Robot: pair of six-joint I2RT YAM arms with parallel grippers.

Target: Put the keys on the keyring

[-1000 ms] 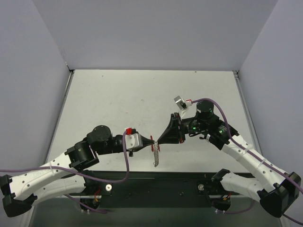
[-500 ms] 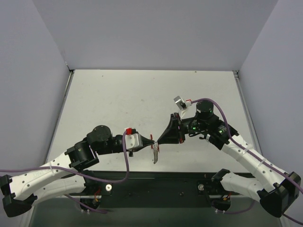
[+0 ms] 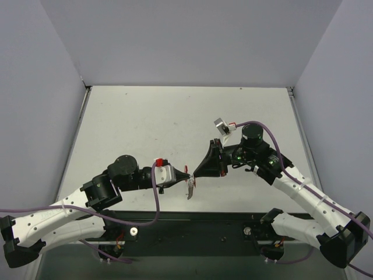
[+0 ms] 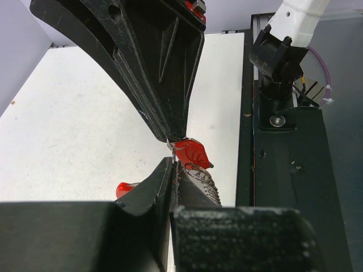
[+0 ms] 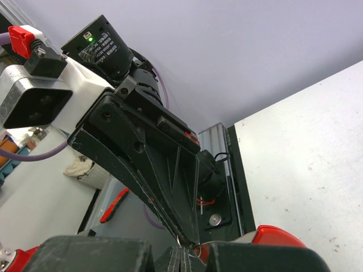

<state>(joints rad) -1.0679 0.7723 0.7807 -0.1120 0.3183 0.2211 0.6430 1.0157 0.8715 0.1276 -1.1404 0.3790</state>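
Left tool (image 4: 172, 169): jaws pressed nearly together, pinching the keyring (image 4: 191, 153) by its thin silver metal. The red loop sticks out just past the fingertips. Silver chain (image 4: 199, 174) sits bunched against this tool's fingers, just behind the red loop.

Right tool (image 4: 169, 137) points in from the opposite side, jaws fully closed. Its tip touches or all but touches the top edge of the red loop. A sliver of silver shows at that tip, too small to say what it is or whether it is gripped.

Overhead view: both tools meet tip to tip over the near middle of the surface (image 3: 145, 128), held in the air. A short silver piece (image 3: 190, 190) hangs tilted below the meeting point. Key or chain, cannot tell.
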